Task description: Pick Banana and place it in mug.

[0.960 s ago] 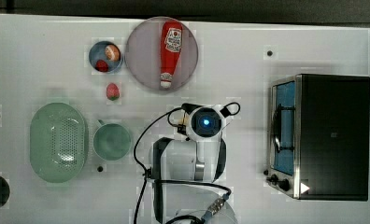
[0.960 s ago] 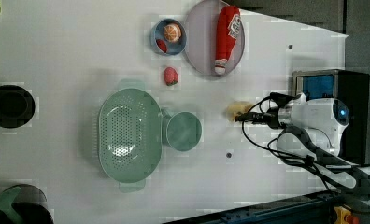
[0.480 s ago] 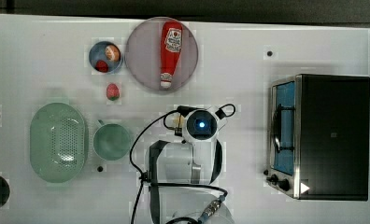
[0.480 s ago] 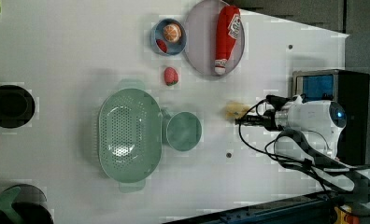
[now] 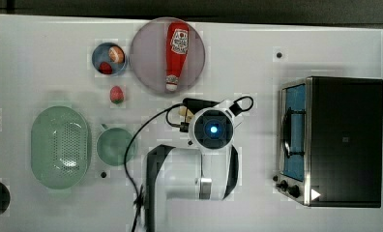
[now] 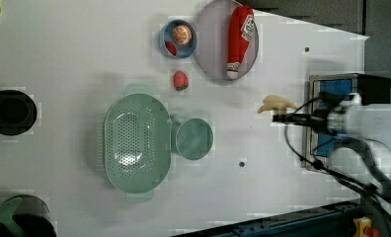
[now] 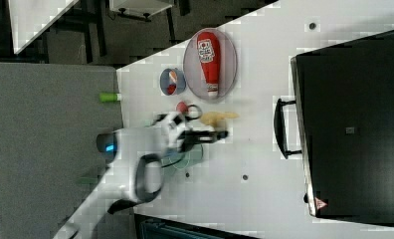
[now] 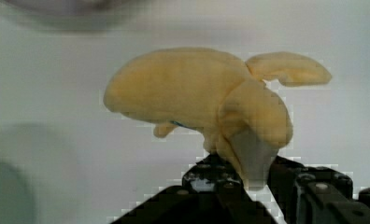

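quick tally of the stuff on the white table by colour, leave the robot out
Green: 2, the perforated basket and the mug
Red: 3, the ketchup bottle, the strawberry and the small fruit in the blue bowl
Blue: 1, the small bowl
Pale purple: 1, the plate
Yellow: 1, the banana
Black and silver: 1, the toaster oven
Total: at least 9

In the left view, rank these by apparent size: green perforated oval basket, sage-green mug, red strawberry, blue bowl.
1. Green perforated oval basket, clearly largest.
2. Sage-green mug.
3. Small blue bowl, slightly smaller than the mug.
4. Red strawberry, smallest.
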Available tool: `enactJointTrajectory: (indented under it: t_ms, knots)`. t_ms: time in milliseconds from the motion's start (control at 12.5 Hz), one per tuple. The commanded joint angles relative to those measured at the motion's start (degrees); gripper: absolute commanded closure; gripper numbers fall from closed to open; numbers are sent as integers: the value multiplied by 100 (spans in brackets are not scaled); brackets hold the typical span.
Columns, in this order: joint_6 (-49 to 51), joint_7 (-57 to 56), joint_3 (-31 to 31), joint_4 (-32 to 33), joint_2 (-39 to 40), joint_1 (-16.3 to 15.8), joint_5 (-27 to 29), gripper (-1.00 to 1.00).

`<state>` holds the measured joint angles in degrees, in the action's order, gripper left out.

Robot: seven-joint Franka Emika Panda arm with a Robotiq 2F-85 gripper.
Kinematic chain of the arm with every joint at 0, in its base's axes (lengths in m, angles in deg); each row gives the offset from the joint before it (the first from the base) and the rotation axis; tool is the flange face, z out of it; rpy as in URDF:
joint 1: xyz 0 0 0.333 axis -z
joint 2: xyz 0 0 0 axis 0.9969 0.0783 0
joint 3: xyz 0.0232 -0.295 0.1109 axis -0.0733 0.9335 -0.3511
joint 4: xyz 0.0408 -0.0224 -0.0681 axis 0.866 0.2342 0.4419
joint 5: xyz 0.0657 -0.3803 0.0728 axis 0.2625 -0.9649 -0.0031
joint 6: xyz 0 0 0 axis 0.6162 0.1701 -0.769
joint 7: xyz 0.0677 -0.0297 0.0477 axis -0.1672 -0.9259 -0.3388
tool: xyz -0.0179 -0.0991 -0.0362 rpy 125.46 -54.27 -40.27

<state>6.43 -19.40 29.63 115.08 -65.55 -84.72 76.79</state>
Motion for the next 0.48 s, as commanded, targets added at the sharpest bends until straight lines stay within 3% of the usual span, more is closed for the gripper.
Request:
enactJointTrajectory:
  t_ms: [80, 240, 480]
  knots:
    - [1204, 684, -402, -349, -814, -107, -69, 40]
    - [2065, 1228, -707, -597, -1147, -147, -69, 40]
    - [2582, 1972, -1197, -885, -1461, -208, -52, 40]
